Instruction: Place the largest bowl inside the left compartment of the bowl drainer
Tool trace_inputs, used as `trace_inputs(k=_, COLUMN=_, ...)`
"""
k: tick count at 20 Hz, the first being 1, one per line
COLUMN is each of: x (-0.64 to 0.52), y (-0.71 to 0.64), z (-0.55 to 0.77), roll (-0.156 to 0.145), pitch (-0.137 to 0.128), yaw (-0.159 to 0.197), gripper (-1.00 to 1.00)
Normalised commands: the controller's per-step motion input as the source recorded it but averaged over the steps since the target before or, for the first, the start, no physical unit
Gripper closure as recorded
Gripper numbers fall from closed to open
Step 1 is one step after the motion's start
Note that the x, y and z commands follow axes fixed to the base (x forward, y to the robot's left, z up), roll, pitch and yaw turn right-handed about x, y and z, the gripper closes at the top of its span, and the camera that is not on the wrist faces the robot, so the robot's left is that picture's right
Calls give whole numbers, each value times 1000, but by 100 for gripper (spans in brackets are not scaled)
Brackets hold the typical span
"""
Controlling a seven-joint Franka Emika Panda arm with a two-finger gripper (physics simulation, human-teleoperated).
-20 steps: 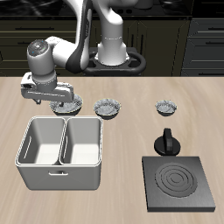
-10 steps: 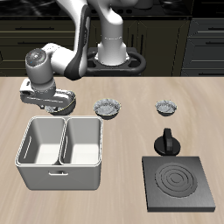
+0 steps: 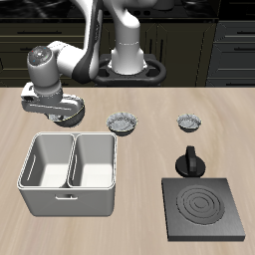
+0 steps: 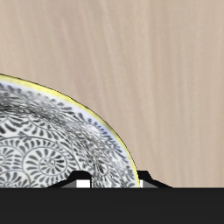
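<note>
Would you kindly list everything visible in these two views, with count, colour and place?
largest bowl: one, grey-and-white patterned, yellow-edged rim, at the gripper, behind the drainer.
smaller bowls: two, same pattern, on the table behind the drainer and the stove plate.
bowl drainer: one, light grey, two wells, both empty, near the table's front edge.
stove plate: one, black, square, near the front edge.
stove knob: one, black, just behind the stove plate.
table: one, light wood.
gripper: one, grey-white, over the largest bowl; jaw state unclear.
</note>
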Motion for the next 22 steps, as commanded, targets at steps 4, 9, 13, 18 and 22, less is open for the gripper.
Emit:
trace_inputs(k=4, x=-30, y=-29, z=544, roll=-70, pitch=-66, yaw=6, gripper=100)
trace_inputs(k=9, x=-64, y=71, z=680, roll=-44, pitch=-93, yaw=-12, gripper=100)
trace_inputs(k=13, x=-7, y=150, z=679, roll=-26, pitch=-82, yaw=13, gripper=100)
trace_inputs(k=18, x=31, y=165, z=600, roll=2, pitch=-62, yaw=-41, gripper=100)
trace_inputs(k=22, x=115, y=71, z=264, roll=-19, pitch=-51, yaw=21, gripper=100)
